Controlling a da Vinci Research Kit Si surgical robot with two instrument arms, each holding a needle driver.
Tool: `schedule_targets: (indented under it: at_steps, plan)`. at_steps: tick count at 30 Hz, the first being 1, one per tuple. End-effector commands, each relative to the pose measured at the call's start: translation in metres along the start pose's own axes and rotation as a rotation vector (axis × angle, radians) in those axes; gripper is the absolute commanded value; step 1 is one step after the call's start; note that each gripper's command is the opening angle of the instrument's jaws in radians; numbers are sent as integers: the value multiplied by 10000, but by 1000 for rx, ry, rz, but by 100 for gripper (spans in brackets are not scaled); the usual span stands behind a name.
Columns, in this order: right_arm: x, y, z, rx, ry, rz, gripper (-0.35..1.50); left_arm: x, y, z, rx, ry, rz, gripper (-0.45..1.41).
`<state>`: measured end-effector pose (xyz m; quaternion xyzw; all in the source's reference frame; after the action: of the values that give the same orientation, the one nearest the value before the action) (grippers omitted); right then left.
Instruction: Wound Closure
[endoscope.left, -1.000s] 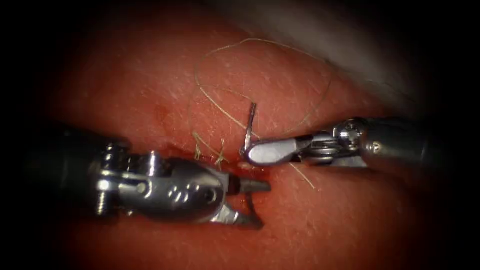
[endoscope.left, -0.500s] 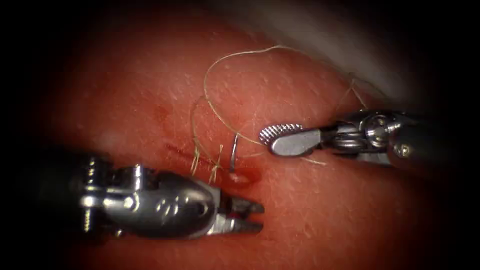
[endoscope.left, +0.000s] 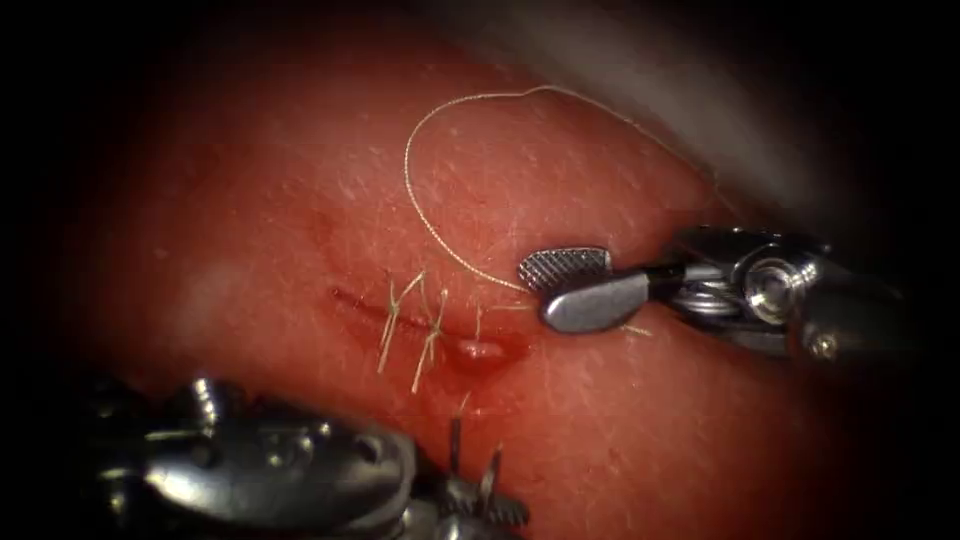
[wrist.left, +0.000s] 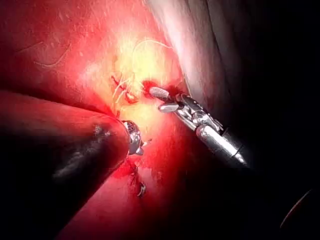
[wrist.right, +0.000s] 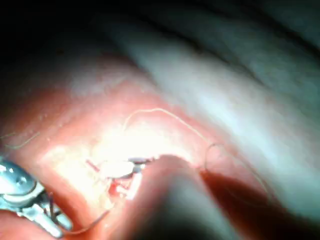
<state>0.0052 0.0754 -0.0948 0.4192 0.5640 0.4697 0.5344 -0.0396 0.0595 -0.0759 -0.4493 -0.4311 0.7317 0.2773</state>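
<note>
Two tools: left tool (endoscope.left: 470, 490), right tool (endoscope.left: 570, 285). One cut (endoscope.left: 430, 322) with two tied stitches (endoscope.left: 412, 330). One thread (endoscope.left: 440, 150) looping beside the right tool's fingers (endoscope.left: 565, 267).

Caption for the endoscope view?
Right tool open and empty beside the sutured cut, thread looped above; left tool low, grasp unclear.

The left end effector (endoscope.left: 480, 490) is cut off by the endoscope view's lower edge, so what it holds cannot be told. The needle cannot be made out with certainty. The thread (endoscope.left: 440, 130) is lost behind the right end effector (endoscope.left: 570, 285).
</note>
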Motion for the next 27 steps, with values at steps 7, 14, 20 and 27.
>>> schedule_targets:
  at_steps: [7,14,20,27]
  plan:
    - [-3,-1,6,-17,-15,-86,141,8,24,-13,9,-17,351,-35]
    - [-8,-22,6,-16,-40,-324,131,31,35,-43,174,-40,721,-35]
    - [-14,-40,17,-43,-105,-432,128,47,44,-63,196,-34,772,-35]
    - [-8,-34,21,-180,-92,-494,128,60,55,-76,218,-30,790,-35]
